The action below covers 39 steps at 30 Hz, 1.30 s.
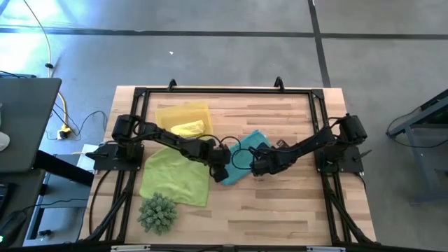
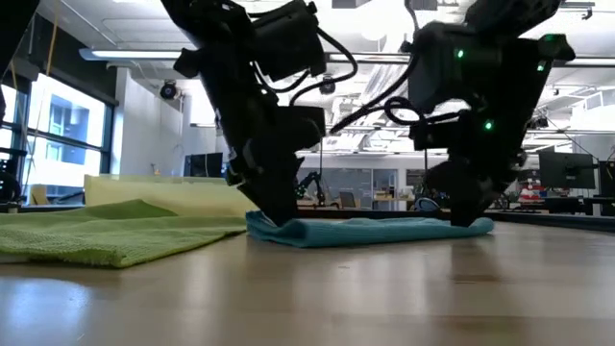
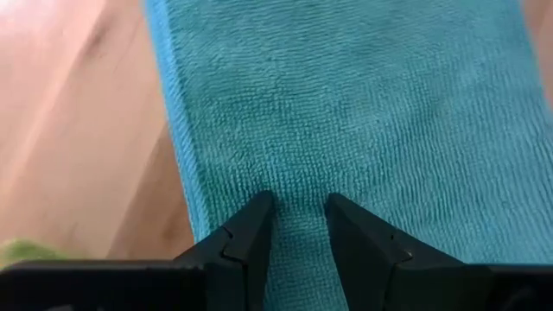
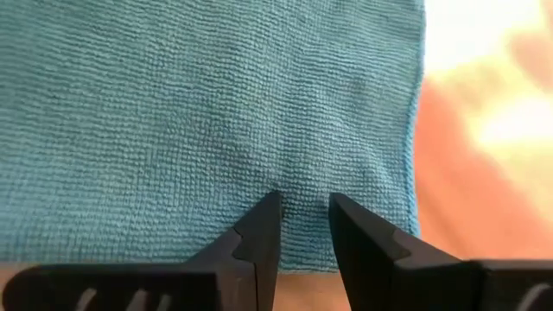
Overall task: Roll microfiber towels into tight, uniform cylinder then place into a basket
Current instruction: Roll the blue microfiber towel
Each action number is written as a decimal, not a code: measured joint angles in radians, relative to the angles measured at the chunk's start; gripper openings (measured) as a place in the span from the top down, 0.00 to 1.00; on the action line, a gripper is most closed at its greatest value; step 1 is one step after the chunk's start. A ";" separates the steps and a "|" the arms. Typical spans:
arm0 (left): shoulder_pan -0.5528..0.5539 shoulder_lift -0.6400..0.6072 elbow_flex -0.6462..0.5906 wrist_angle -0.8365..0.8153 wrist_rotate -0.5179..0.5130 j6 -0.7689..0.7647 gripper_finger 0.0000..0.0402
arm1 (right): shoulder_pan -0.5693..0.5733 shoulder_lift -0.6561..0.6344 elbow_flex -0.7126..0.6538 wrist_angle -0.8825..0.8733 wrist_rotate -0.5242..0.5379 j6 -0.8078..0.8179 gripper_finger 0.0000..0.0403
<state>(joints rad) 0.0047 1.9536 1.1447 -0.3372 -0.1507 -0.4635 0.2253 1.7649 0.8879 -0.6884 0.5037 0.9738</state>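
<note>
Both grippers down on teal towel, mid surface.

Teal towel: flat on surface, centre; landmark for all below. Left gripper: on towel's edge nearest lime towel, fingers slightly apart, tips pressed into cloth w/ a small ridge between. Right gripper: on towel's opposite edge, fingers likewise slightly apart, tips on cloth nr its hem. Low view: both grippers touching towel, one at each end, cloth lying low and flat. Lime green towel: just beside teal towel on left-arm side, spread, rumpled. Yellow towel: beyond lime one, inside basket, loosely bunched; rolled or not, cannot tell. Basket: well apart from teal towel, toward surface's far edge, left-arm side. Spiky green ball: nr lime towel's near corner, apart from teal towel.
</note>
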 joint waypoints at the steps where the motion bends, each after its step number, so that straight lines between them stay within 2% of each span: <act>1: -0.011 0.006 0.001 0.008 -0.007 -0.020 0.74 | -0.006 0.007 0.000 0.001 0.022 -0.025 0.76; 5: -0.052 0.037 0.002 0.081 -0.013 -0.112 0.74 | -0.043 0.023 -0.003 0.007 0.103 -0.155 0.76; 9: -0.092 0.051 -0.002 0.238 0.017 -0.169 0.74 | -0.089 0.024 -0.004 0.032 0.144 -0.304 0.76; 15: -0.121 0.043 -0.005 0.442 0.034 -0.058 0.74 | -0.145 0.003 -0.004 0.012 0.178 -0.455 0.77; 20: -0.108 0.012 -0.002 0.450 0.045 0.064 0.74 | -0.124 -0.113 -0.001 -0.081 0.117 -0.386 0.81; 26: -0.074 -0.008 -0.003 0.411 0.041 0.262 0.74 | -0.016 -0.236 -0.001 -0.045 -0.037 -0.253 0.82; 29: -0.057 -0.008 -0.003 0.371 0.041 0.332 0.74 | 0.055 -0.237 -0.001 -0.012 -0.042 -0.211 0.82; 33: -0.040 -0.008 -0.003 0.308 0.037 0.343 0.74 | 0.132 -0.196 -0.001 0.039 -0.042 -0.162 0.82; 39: -0.042 0.007 -0.003 0.288 0.053 0.337 0.74 | 0.171 -0.120 -0.001 0.125 -0.037 -0.125 0.82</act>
<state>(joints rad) -0.0370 1.9602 1.1416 -0.0490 -0.0977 -0.1268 0.3965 1.6446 0.8871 -0.5635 0.4664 0.8486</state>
